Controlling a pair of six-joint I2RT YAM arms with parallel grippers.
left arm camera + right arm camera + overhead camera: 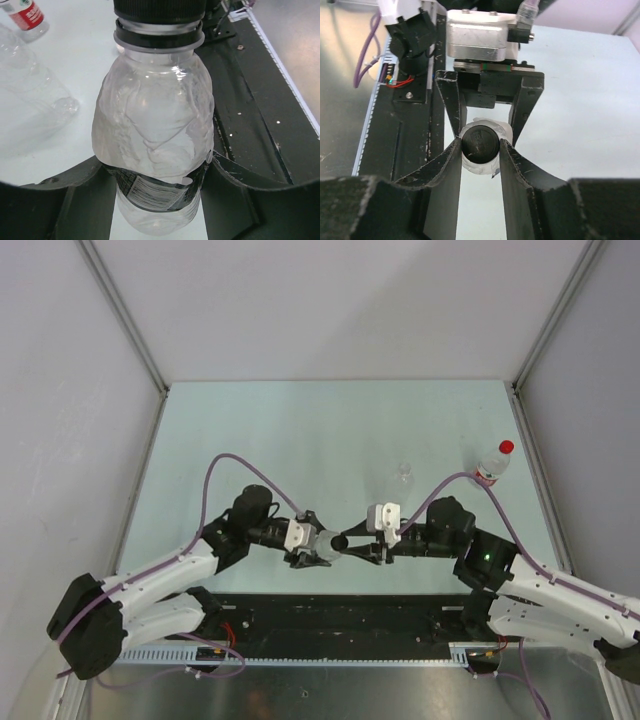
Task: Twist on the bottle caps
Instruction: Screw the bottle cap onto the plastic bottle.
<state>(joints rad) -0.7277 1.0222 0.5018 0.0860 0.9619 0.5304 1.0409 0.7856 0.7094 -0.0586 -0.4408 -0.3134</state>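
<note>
Left pincer (312, 552) and right pincer (352, 546) meet nose to nose low in the top view, over the near edge of the table (300, 420). The left one clamps a clear bottle (324, 546) held upright, its long axis vertical and its neck pointing up. The right one closes on the black cap (339, 542) at that neck. Well apart, a second clear bottle (403, 475) stands mid-table, and a labelled bottle (490, 468) with a red cap (506, 447) stands by the right edge.

From the left wrist, the crumpled held bottle looks empty, gripped at its dark label band, with the cap seated on its mouth.

From the right wrist, both fingers (445, 170) press the cap's sides and the cap is seen end-on. The twist probably falls to the right arm, about the bottle's axis. Whether the threads have caught cannot be told.
</note>
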